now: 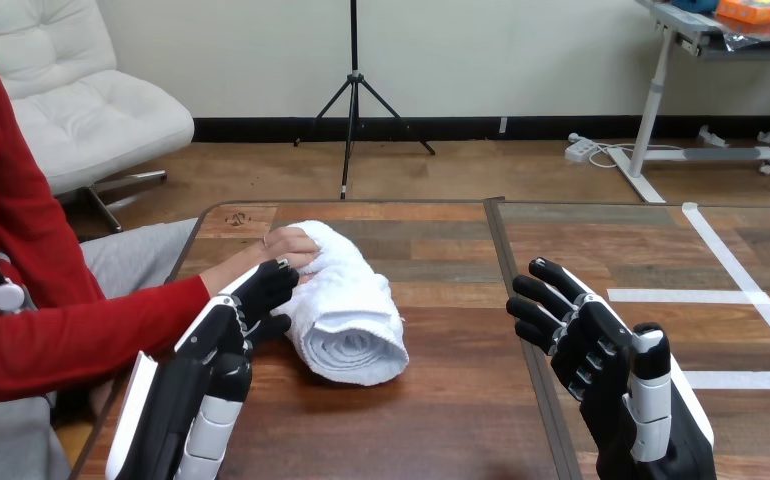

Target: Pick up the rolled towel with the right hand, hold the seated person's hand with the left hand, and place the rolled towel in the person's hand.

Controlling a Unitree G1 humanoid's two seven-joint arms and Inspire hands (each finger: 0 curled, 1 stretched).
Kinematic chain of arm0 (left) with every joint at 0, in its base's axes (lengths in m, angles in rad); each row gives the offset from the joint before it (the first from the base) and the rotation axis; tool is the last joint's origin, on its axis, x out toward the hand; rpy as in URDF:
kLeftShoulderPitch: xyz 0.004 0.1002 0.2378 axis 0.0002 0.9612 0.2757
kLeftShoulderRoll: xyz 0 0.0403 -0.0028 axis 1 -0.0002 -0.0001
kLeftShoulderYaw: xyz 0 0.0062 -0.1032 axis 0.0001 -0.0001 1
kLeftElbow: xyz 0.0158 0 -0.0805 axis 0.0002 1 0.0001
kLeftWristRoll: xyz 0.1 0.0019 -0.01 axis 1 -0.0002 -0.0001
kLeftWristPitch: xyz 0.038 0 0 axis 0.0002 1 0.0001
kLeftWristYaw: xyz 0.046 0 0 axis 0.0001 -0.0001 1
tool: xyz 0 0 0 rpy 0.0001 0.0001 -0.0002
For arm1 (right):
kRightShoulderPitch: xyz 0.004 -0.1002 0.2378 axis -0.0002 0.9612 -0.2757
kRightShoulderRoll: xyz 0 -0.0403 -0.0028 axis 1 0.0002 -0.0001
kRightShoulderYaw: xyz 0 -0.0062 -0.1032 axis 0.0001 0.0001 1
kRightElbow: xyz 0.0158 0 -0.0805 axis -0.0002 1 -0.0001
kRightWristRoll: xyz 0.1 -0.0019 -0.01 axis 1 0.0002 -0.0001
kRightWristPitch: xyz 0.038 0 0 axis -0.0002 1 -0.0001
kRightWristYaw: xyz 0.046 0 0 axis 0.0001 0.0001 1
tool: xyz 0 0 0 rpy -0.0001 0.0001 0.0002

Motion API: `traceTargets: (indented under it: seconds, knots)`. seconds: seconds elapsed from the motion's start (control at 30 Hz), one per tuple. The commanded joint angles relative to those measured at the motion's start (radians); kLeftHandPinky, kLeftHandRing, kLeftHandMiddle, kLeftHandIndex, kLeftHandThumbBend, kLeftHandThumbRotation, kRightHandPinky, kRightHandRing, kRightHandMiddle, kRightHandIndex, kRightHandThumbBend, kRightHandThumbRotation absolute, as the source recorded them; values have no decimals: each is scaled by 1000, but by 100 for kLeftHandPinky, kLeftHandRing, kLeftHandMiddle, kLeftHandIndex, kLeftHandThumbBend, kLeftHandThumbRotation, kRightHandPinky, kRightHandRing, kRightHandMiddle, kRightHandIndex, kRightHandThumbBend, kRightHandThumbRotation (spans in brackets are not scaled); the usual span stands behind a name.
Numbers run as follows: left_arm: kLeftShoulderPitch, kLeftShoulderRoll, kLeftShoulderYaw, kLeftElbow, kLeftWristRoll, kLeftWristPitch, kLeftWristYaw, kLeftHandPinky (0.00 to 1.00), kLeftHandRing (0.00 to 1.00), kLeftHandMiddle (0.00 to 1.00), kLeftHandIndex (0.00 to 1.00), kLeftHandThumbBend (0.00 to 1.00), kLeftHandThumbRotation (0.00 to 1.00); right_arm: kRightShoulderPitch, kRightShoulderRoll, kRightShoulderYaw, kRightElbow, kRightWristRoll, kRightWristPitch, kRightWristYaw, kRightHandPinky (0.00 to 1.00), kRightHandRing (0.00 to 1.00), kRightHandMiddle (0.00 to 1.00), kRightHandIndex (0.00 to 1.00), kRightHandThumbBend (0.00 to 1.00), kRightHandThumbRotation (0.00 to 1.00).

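Note:
The rolled white towel [349, 312] lies on the wooden table [441, 400], left of the middle, with its spiral end facing me. The person's hand [289, 245] rests on the towel's far left end, fingers laid over the top. My left hand [246, 310] sits against the towel's left side, fingers mostly open beside the person's wrist and thumb below it. My right hand [586, 340] hovers well to the right of the towel, fingers spread and straight, holding nothing.
A dark seam [509, 300] runs down the table between the towel and my right hand. White tape lines [731, 270] mark the right tabletop. The person's red sleeve [81, 330] lies along the table's left edge beside my left forearm.

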Motion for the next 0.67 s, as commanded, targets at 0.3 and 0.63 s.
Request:
traceTargets:
  seconds: [0.3, 0.63]
  knots:
    - [-61, -20, 1, -41, -4, 7, -2, 72, 83, 81, 78, 81, 100, -39, 15, 8, -54, 1, -18, -9, 89, 86, 88, 87, 100, 100]
    - [-65, -16, 0, -41, -21, 11, -13, 74, 84, 81, 79, 80, 100, -35, 16, 9, -55, 2, -18, -5, 88, 86, 88, 88, 100, 100]
